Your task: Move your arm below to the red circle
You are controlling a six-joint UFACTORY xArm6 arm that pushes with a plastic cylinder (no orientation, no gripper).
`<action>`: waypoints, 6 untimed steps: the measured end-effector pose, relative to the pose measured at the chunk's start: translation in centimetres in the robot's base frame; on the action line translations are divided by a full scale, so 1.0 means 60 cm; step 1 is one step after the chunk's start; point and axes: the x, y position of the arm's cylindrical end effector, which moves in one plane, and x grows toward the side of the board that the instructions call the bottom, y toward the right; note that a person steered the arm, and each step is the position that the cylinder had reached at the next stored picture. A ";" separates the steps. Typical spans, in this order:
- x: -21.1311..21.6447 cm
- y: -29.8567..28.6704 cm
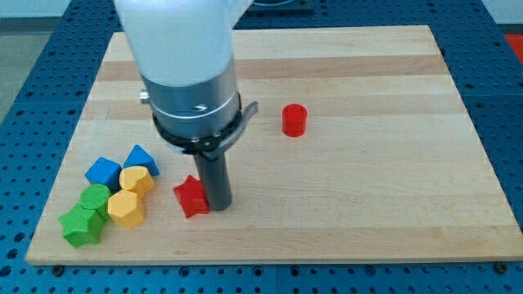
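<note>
The red circle (294, 119), a short red cylinder, stands alone right of the board's middle. My tip (217, 203) rests on the board well to the lower left of it, touching or just beside the right side of a red star-shaped block (191, 197). The rod hangs from the white and grey arm that covers the view's upper left.
A cluster sits at the lower left: a blue block (103, 172), a blue block (141, 158), two yellow blocks (136, 180) (126, 209), a green cylinder (95, 198) and a green star (81, 226). The wooden board's (368, 212) bottom edge runs close below them.
</note>
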 end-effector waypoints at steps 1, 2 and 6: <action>0.000 -0.035; 0.000 -0.068; -0.024 0.231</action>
